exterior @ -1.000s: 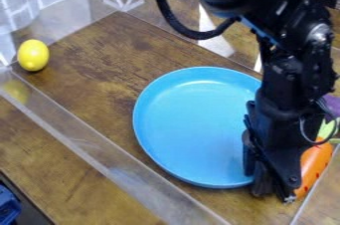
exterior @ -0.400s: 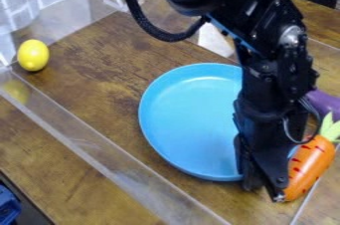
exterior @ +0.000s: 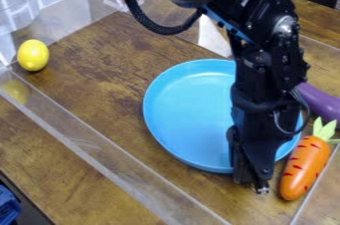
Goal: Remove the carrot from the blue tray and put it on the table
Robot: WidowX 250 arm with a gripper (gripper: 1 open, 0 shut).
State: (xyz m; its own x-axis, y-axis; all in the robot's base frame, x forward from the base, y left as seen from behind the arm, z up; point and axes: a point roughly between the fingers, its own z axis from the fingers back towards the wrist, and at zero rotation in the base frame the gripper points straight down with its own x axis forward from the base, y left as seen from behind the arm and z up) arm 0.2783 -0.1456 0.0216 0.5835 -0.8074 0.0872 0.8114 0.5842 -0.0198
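Note:
The orange carrot (exterior: 300,168) with its green top lies on the dark wood table (exterior: 119,80), just off the right rim of the blue tray (exterior: 193,110). It is outside the tray, its tip pointing toward the front. My black gripper (exterior: 255,176) points down at the tray's front right rim, right next to the carrot's left side. Its jaws look shut, with nothing between them. The arm hides the right part of the tray.
A yellow lemon (exterior: 32,55) rests at the far left by the clear acrylic wall (exterior: 106,159). A purple eggplant (exterior: 319,100) lies at the right edge behind the carrot. White objects stand at the back behind the arm.
The gripper has closed and shifted slightly left off the carrot. The carrot, partly hidden by the fingers before, now shows in full on the table.

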